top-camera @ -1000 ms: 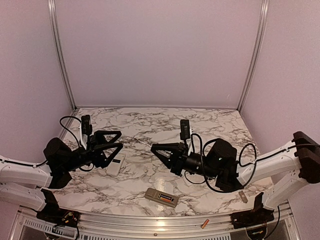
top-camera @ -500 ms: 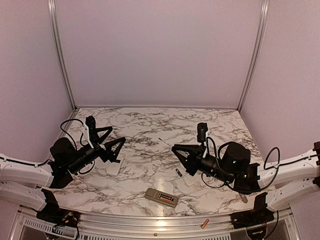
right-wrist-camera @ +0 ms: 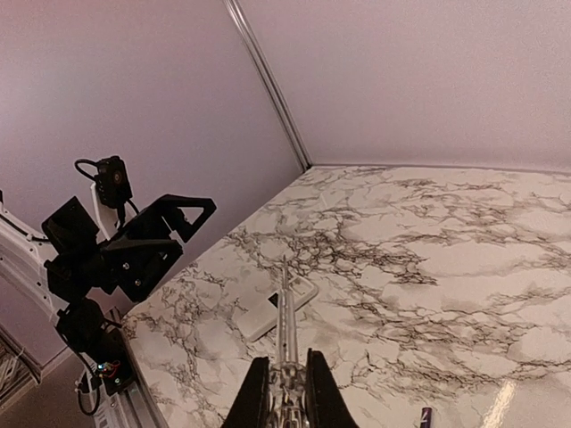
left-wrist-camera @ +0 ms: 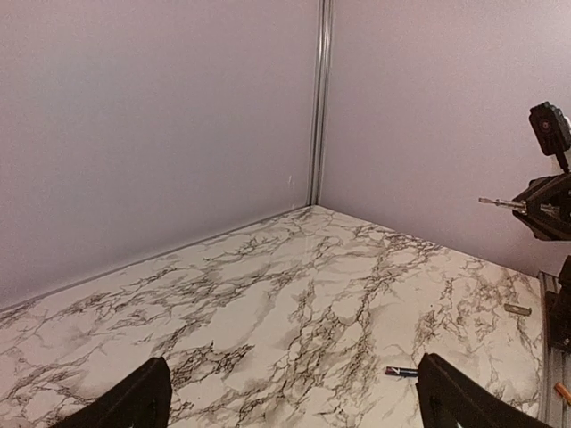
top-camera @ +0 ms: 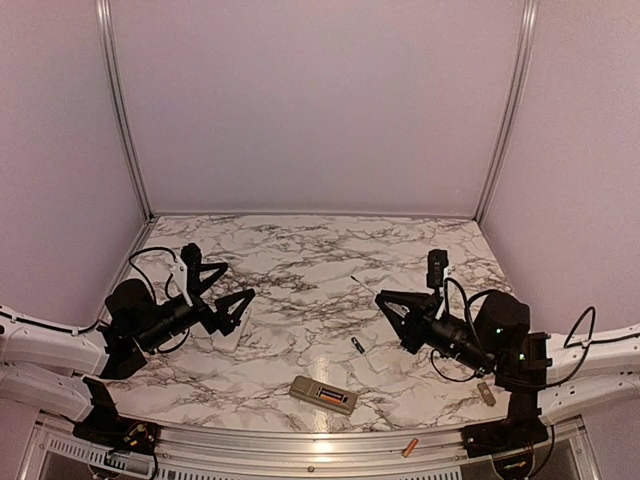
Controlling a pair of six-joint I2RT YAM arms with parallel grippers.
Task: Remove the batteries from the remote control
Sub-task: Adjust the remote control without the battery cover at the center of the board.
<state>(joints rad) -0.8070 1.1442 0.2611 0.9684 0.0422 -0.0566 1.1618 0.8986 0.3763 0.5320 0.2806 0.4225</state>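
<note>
1. Moving to the right in the overhead view, the right arm draws away from the left arm, which stays on the left of the counter (top-camera: 300,250).
2. Left pincer (top-camera: 240,281) has spread apart, empty; right pincer (top-camera: 384,297) stays together on a thin metal rod (right-wrist-camera: 285,321).
3. Grey remote (top-camera: 323,396), lower centre, still seats an orange battery (top-camera: 327,398).
4. Dark battery (top-camera: 357,345) lies loose mid-frame, so unloading looks unfinished.

Top external: high, behind both bases, looks forward and down. It is wide and takes in the whole marble table (top-camera: 300,250) plus the back wall (top-camera: 320,100). Left wrist: low over the table, faces far-right, right arm (left-wrist-camera: 546,212) at the frame edge. Right wrist: low too, faces left across to the left arm (right-wrist-camera: 89,259). All three share mid-table and the dark battery (top-camera: 356,345), cut off at the right wrist's bottom edge.
</note>
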